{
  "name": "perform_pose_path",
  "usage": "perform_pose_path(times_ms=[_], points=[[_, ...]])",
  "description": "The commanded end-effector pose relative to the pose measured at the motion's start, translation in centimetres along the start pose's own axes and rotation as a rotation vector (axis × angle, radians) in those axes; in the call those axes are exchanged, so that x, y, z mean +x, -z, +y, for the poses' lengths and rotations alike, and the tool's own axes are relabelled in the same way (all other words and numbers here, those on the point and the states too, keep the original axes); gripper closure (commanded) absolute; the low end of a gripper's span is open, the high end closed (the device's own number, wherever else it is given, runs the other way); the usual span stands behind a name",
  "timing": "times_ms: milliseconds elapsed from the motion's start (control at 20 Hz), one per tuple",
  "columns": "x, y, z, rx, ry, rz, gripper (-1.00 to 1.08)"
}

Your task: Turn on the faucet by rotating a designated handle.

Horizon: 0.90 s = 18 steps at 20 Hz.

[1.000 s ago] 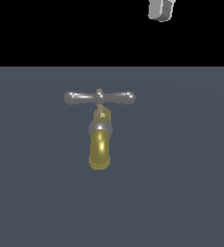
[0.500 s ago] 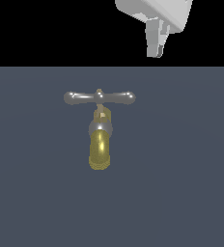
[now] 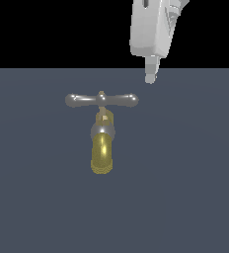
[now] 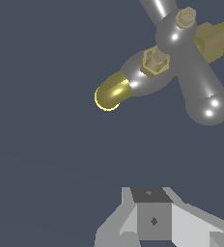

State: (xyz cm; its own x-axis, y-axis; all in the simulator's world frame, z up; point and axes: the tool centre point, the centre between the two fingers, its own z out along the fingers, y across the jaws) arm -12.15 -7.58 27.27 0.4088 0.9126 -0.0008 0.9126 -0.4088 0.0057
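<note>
The faucet (image 3: pixel 102 153) stands on a dark grey surface, its gold curved spout pointing toward the camera below a silver collar. The handle (image 3: pixel 101 100) is a silver bar with bulbous ends and a small gold centre knob, lying level across the top. My white gripper (image 3: pixel 150 74) hangs above and beyond the handle's end on the exterior view's right, not touching it. Its fingers look closed together and empty. In the wrist view the handle (image 4: pixel 201 82) and the spout (image 4: pixel 111 92) show ahead of the gripper (image 4: pixel 152 212).
The dark grey surface (image 3: pixel 185 188) stretches flat all around the faucet. A black background lies beyond its far edge.
The gripper has come down from the top of the exterior view and slightly leftward, nearer the handle's right end. The faucet and handle have not moved.
</note>
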Motion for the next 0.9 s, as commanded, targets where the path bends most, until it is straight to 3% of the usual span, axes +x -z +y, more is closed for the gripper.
perform_pose_path(times_ms=[0, 850], points=[[0.4, -1.1, 0.7, 0.0, 0.059, -0.001, 1.08], [3.4, -6.7, 3.7, 0.004, 0.372, 0.001, 1.08]])
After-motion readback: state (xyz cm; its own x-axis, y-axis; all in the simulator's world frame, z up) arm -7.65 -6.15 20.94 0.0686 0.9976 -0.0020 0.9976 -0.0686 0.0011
